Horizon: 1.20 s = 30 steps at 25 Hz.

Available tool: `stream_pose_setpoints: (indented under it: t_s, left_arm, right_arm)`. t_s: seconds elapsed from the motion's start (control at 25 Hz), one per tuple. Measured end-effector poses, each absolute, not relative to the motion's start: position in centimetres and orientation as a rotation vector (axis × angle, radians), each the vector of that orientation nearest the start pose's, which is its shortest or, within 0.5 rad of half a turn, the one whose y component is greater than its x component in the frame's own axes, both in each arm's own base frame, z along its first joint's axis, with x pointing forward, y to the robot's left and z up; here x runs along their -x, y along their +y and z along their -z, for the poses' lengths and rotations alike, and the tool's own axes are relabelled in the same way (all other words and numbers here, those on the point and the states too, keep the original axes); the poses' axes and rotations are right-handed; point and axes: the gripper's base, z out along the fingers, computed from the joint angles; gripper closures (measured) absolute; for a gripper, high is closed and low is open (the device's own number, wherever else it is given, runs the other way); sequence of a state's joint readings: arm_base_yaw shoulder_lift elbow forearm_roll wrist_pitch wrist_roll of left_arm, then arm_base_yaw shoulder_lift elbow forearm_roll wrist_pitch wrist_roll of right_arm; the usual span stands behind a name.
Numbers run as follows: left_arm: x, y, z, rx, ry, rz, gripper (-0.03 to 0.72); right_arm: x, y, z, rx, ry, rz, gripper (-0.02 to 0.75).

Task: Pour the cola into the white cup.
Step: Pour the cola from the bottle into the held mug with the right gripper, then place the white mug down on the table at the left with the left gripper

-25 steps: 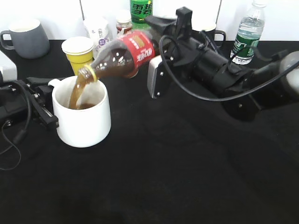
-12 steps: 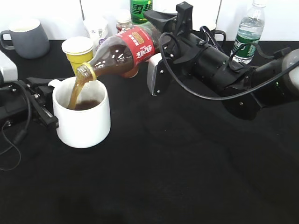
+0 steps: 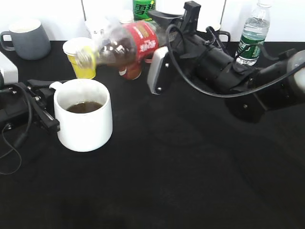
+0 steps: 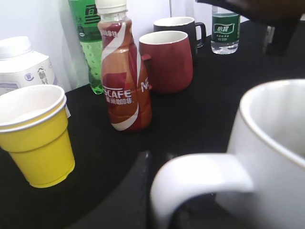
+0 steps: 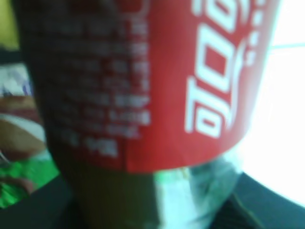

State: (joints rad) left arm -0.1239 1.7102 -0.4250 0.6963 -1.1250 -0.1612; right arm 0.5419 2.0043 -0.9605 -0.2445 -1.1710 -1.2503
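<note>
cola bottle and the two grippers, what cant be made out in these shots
- Right gripper's fingers: hidden behind the cola bottle in the exterior view; the label fills the right wrist view.
- Bottle mouth: motion-blurred in the exterior view.
- Left gripper: in the exterior view dark against the black table beside the white cup; its grip on the handle is unclear in the left wrist view.

On the black counter (image 3: 167,181) stand a grey mug (image 3: 27,38), a yellow paper cup (image 4: 35,136), a Nescafe bottle (image 4: 125,76), a red mug (image 4: 167,59), a green soda bottle (image 4: 90,43) and a water bottle (image 3: 251,33).
</note>
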Motion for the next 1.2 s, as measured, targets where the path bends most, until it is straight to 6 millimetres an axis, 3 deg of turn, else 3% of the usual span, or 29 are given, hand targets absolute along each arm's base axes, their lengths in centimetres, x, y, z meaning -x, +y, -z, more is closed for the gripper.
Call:
stream_pose_setpoints:
  t_s: [0.12, 0.28, 0.44, 0.6, 1.0, 1.2]
  left_arm:
    - [-25.4, -8.5, -15.9, -0.7, 1.59, 0.5, 0.639]
    - [-25.4, -8.5, -15.9, -0.699, 1.588, 0.501, 0.639]
    - [-25.8, -8.0, -16.1, -0.613, 1.601, 0.469, 0.639]
    - [-26.8, -6.6, -16.4, -0.394, 1.626, 0.385, 0.639]
    - [-28.2, 1.0, -15.9, 0.045, 1.653, -0.051, 0.639]
    - [-32.9, 1.5, -13.6, 0.084, 1.666, -0.074, 0.639]
  right_arm:
    - [-32.3, 23.9, -18.5, 1.185, 0.744, 0.409, 0.341]
    - [-32.4, 23.9, -18.5, 1.084, 0.869, 0.254, 0.341]
    - [-33.3, 22.9, -18.0, 0.687, 1.278, -0.149, 0.341]
    - [-33.4, 22.8, -16.6, 0.471, 1.548, -0.428, 0.341]
    - [-33.4, 22.8, -17.0, 0.433, 1.509, -0.458, 0.341]
    - [-33.4, 22.8, -17.1, 0.43, 1.507, -0.459, 0.341]
